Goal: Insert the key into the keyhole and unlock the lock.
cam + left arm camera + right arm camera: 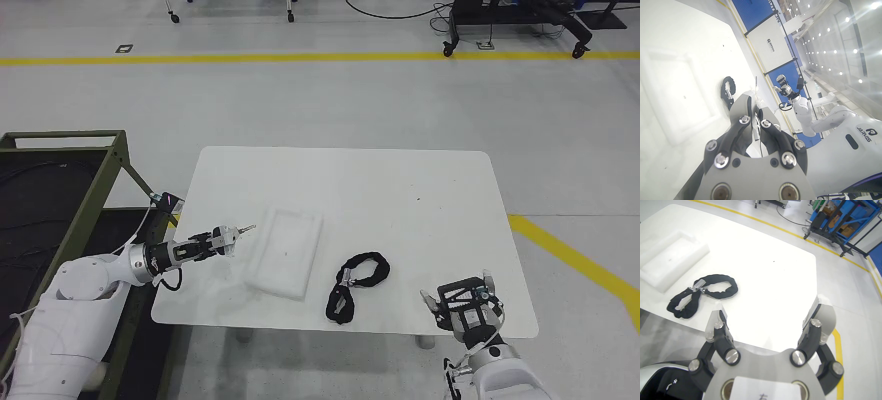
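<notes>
A black fabric-covered chain lock lies in a figure-eight near the table's front edge, its metal lock body at the crossing. My left gripper hovers over the table's left side, left of the foam tray, shut on a small metal key. In the left wrist view the key sticks out past the fingertips, pointing up the picture, with the lock off to its left. My right gripper stands open at the front right edge, right of the lock, with nothing between its fingers.
A white foam tray lies on the white table between the left gripper and the lock. A green metal cart stands off the table's left side. The table's back and right half hold nothing.
</notes>
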